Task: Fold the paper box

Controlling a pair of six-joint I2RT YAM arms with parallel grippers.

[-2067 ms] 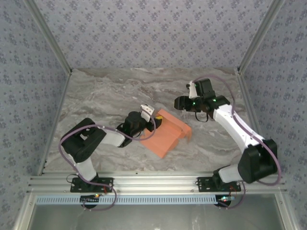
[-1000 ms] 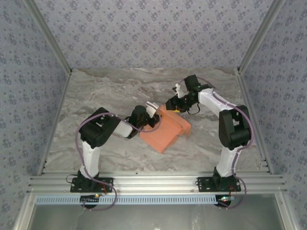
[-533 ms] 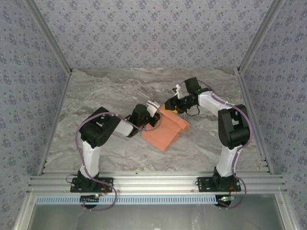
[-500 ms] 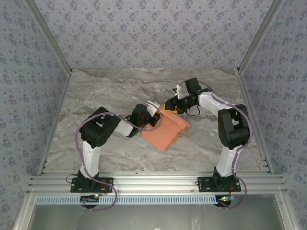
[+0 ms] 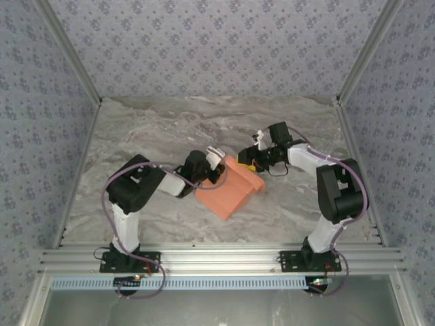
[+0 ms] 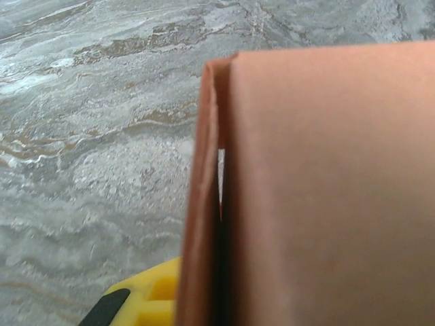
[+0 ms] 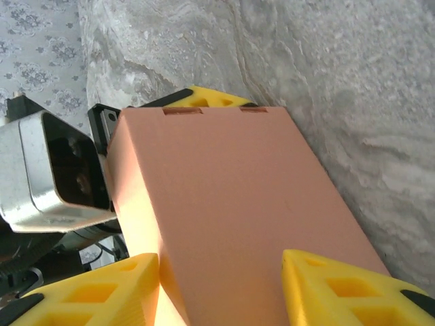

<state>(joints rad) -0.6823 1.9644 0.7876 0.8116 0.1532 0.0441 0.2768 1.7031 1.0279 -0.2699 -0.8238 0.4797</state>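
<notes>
The paper box (image 5: 228, 193) lay about mid-table on the marbled table (image 5: 136, 136), between the two arms and set cornerwise to the near edge; both grippers met it at its far end, and the bulk of the card spread from there toward the arms' bases. The left gripper (image 5: 215, 167) was stretched in from the left and looked clamped on an upright wall of the card; in its own wrist camera that wall's folded edge stood right before the lens, with one yellow finger (image 6: 151, 302) against its outer face and the other hidden behind the card, so I judged it a pinch rather than saw both pads. The right gripper (image 5: 250, 161) faced it from the opposite side, jaws parted and holding nothing that I could see; in its wrist view the fingers (image 7: 95, 292) sat over the near end of a long salmon panel, and whether a pad touched the card I could not tell. That panel's length ran straight away from the right gripper toward the left one, ending in an edge with two small slots (image 7: 180, 111). So the left arm seemed the anchor; the right, free and just as close, seemed the one to press or tuck along that axis.
</notes>
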